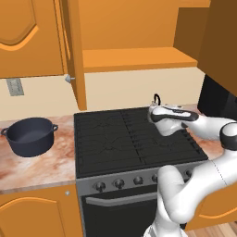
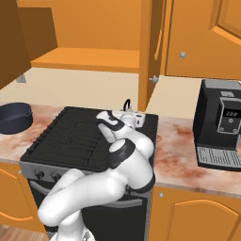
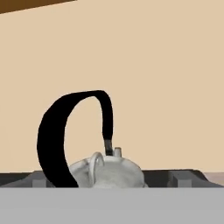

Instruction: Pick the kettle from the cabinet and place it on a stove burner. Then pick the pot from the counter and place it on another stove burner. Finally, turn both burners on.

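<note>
The kettle (image 3: 114, 171) stands on the back right burner of the black cooktop (image 1: 115, 139), and its black arched handle (image 3: 57, 131) rises free, with nothing on it. In the left base view only that handle (image 1: 157, 98) pokes up behind my hand. My gripper (image 1: 153, 112) sits low over the grate right in front of the kettle, its fingers hidden by the hand. The dark pot (image 1: 30, 136) rests on the marbled counter (image 1: 37, 171) left of the range, far from the gripper. The cabinet (image 1: 134, 58) stands open with a bare shelf.
The open cabinet door (image 1: 74, 51) hangs above the cooktop's left back corner. A row of round knobs (image 1: 119, 183) lines the range front. A black coffee machine (image 2: 221, 124) stands on the counter to the right. A wall outlet (image 1: 15, 86) is behind the pot.
</note>
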### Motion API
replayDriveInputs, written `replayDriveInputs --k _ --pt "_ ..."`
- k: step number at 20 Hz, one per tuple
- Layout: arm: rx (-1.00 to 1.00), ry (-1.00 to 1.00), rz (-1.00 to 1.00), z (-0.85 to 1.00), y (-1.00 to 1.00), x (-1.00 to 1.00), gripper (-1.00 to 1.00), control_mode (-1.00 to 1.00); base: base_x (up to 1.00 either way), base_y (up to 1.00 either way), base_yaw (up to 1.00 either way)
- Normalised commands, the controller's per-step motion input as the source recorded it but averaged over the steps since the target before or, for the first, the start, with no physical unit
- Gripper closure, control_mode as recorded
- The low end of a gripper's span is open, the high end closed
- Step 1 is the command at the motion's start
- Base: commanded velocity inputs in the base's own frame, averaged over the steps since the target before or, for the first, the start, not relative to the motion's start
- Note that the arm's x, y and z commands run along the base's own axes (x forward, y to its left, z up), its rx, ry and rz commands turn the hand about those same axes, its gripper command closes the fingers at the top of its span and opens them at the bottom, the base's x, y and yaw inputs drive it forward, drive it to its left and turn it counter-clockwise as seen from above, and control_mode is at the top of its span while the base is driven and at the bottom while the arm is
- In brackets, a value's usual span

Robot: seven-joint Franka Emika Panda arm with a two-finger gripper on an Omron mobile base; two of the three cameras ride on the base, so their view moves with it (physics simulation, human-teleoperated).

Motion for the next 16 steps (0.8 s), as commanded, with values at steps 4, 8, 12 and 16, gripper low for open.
replayDriveInputs --k 4,8,12,16 --pt "0.0 -0.02 0.0 0.0 -0.09 -0.02 -1.0 -1.0 0.0 0.0 0.0" --pt "0.0 -0.04 0.0 0.0 -0.02 -0.18 -1.0 -1.0 0.0 0.0 0.0" --pt "0.0 -0.04 0.0 0.0 0.0 -0.28 -1.0 -1.0 0.0 0.0 0.0" --pt "0.0 -0.04 0.0 0.03 0.0 -0.36 -1.0 -1.0 0.0 0.0 0.0"
